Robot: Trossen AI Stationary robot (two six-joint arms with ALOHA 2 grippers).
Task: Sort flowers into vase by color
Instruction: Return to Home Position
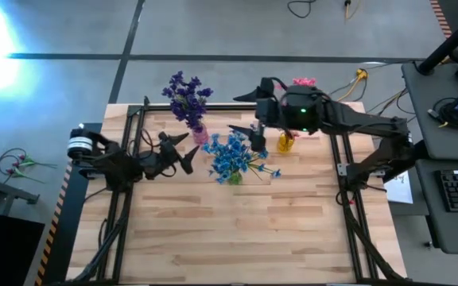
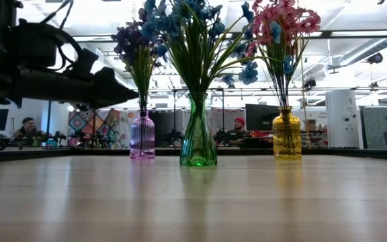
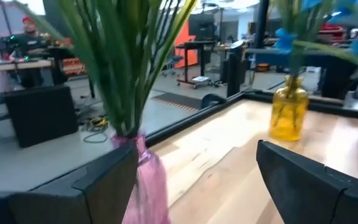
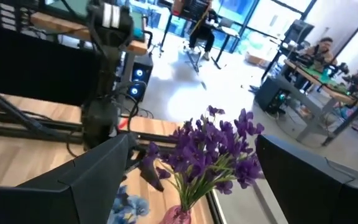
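On light wooden bench (image 1: 253, 238), L to R: left claw (image 1: 184, 151) gaping wide, empty, just left of clear violet glass vase (image 1: 200, 135) w/ purple artificial sprigs (image 1: 187, 97); blue sprigs (image 1: 233, 157) in green glass vase (image 2: 198, 138), nearer; right claw (image 1: 243, 113) spread wide, empty, up high betw. violet vase & yellow glass vase (image 1: 285, 143) w/ pink sprigs (image 1: 304, 82).

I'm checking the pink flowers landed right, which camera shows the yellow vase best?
The low view: the yellow vase stands whole and unblocked, pink flowers rising from it. In the high view the right arm covers the stems; the left wrist view shows the vase body without blossoms; the right wrist view misses it.
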